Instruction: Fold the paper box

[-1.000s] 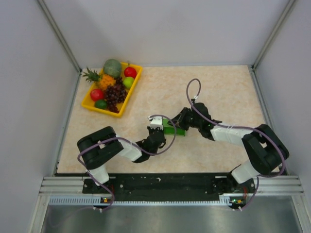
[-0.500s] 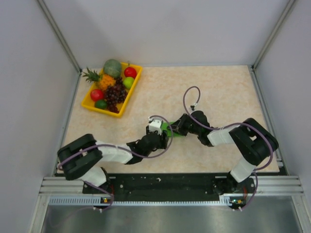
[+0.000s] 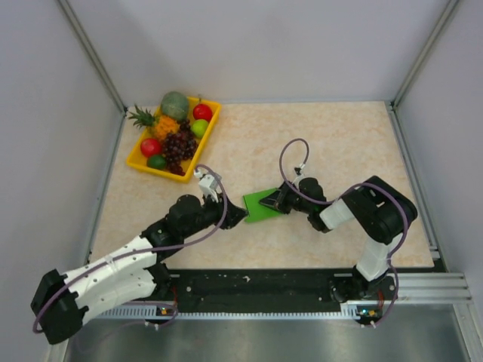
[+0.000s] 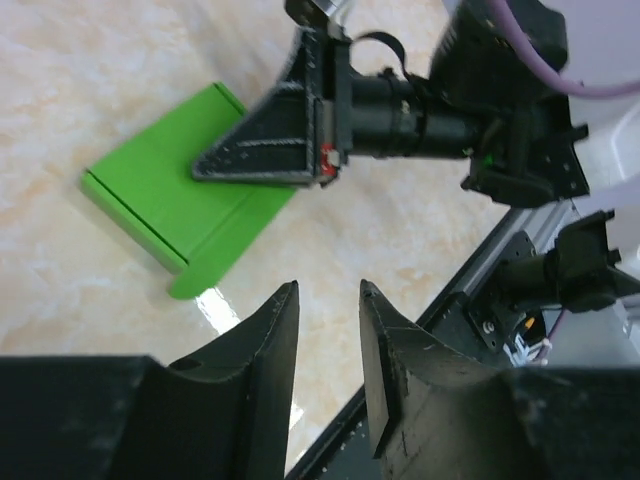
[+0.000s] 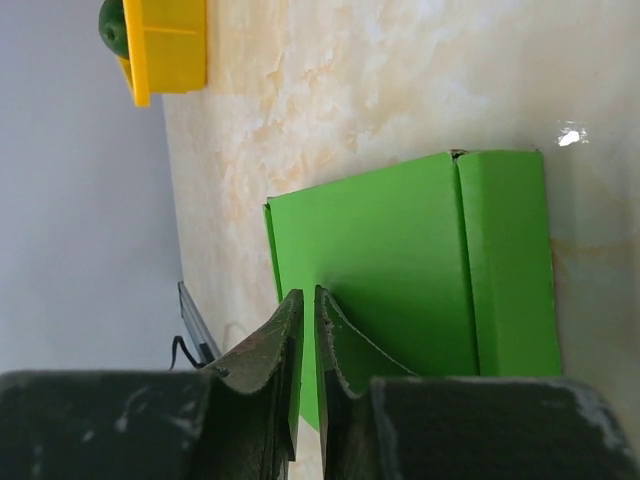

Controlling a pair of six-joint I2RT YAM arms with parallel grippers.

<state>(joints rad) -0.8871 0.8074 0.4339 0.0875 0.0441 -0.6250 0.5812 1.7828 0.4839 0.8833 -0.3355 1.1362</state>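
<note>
- Fingers (image 4: 385, 350) of the left gripper (image 4: 324, 325) stand a little apart with nothing between them. They hang well above the bench (image 3: 339, 136), near the paper box (image 5: 400, 250) but not touching it.
- Bench: the yellow fruit tray (image 3: 137, 163) sits at the far left corner, well apart from the work.
- Paper box: it lies flat near the middle of the bench, between the two grippers. It reads as a green rectangle with one crease and a narrower strip along one side.
- Right gripper (image 5: 307, 300): its fingers are drawn almost together, with only a slit showing, and they bear down on the green sheet.
- Step in hand, as judged: holding the sheet down at a fold, with further flaps not yet raised.
- Next move, as judged: the left gripper must reach the free strip, catch its edge cleanly and turn it along the crease while the right keeps the sheet pinned. Thin card may slide or buckle.
- Not determinable: whether the right fingers pinch a layer or merely press, or how many layers lie folded under. The sheet's edge beneath the right gripper is covered.
</note>
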